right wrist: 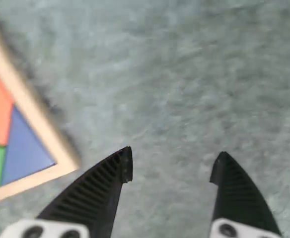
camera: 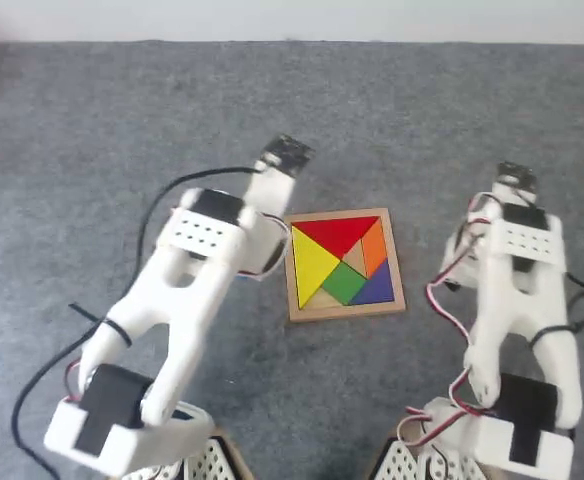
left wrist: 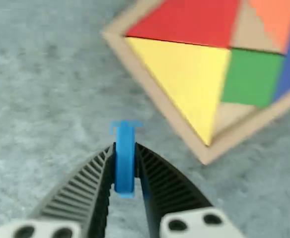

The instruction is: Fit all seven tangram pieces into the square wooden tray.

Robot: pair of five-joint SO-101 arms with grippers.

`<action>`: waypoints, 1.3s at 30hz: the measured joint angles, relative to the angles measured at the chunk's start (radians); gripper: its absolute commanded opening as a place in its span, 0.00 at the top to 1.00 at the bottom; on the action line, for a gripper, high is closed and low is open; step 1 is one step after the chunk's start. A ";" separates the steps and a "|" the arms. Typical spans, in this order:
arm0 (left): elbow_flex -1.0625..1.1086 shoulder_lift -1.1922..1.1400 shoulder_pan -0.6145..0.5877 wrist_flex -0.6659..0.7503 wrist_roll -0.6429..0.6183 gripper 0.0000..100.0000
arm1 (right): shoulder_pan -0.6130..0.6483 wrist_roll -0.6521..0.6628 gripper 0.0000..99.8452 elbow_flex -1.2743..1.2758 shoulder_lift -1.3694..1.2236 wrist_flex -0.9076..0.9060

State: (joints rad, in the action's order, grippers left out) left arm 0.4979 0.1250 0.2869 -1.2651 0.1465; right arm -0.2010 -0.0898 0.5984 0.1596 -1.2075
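**Q:** Tangram tray, square, light wood (camera: pixel 344 312): where is it?
**A:** Centre of the high view, a little right of middle. It lies flat on the grey felt-like table cover (camera: pixel 92 120), between the left arm (camera: pixel 182 300) and the right arm (camera: pixel 512 280). Both wrist views cut it off at the frame edge.

**Q:** Contents?
**A:** Large red triangle (camera: pixel 337 234), large yellow triangle (camera: pixel 310 265), green square (camera: pixel 345 283), orange four-sided piece (camera: pixel 374 248) and blue triangle (camera: pixel 376 288). There are also two pale tan triangular patches (camera: pixel 353 258). I cannot tell whether these are unpainted pieces or bare tray floor.

**Q:** Left gripper (left wrist: pixel 124 148)?
**A:** Fingers pinched together on a narrow blue object (left wrist: pixel 124 168), seen edge-on, so I cannot make out what it is. The gripper sits over the cover, near the rim on the yellow triangle's side.

**Q:** Right gripper (right wrist: pixel 174 163)?
**A:** Jaws spread wide over the cover, near the tray corner that holds the blue triangle.
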 measured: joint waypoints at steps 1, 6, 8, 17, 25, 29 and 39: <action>-0.003 0.000 0.025 -0.009 0.011 0.99 | -0.025 0.006 0.81 0.025 0.000 0.028; -0.009 0.000 0.157 -0.028 0.054 0.99 | -0.094 0.057 0.81 0.143 0.000 0.157; -0.009 0.000 0.204 -0.028 0.072 0.99 | -0.117 0.061 0.81 0.149 0.000 0.175; -0.009 -0.124 0.304 0.003 0.183 0.99 | -0.157 0.061 0.81 0.189 -0.006 0.256; -0.009 -0.181 0.381 0.048 0.307 0.99 | -0.157 0.061 0.81 0.190 -0.006 0.273; -0.009 -0.186 0.381 0.049 0.334 0.99 | -0.157 0.061 0.81 0.190 -0.006 0.273; -0.054 -0.275 0.382 0.068 0.388 0.99 | -0.157 0.061 0.81 0.190 -0.006 0.273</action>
State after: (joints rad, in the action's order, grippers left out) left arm 0.4442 -0.1496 0.6690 -1.1976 0.5347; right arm -0.3575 -0.0284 0.7887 0.1534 -0.9344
